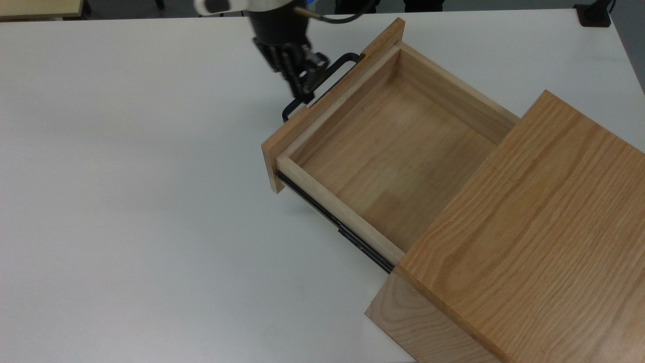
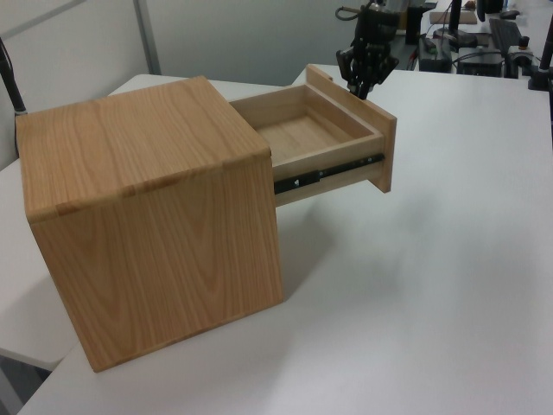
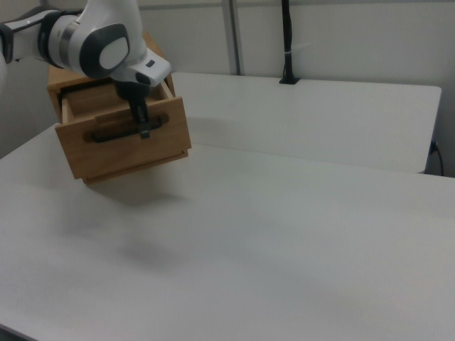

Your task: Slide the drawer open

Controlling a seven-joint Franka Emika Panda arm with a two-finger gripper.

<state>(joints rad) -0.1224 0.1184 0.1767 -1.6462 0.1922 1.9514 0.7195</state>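
Note:
The drawer is a shallow oak tray, empty inside, standing far out of its oak casing toward the top view's upper left. Black side rails show along its near side. My gripper comes down from the top edge of the top view and is opening on the black bar handle at the front panel's outer face. In the left view the gripper sits just beyond the front panel. From the right view, the gripper is on the handle toward its right end.
The casing stands on a wide white table with free room in front of the drawer. A black block sits at the table's far right corner in the top view. A black post rises behind the table in the right view.

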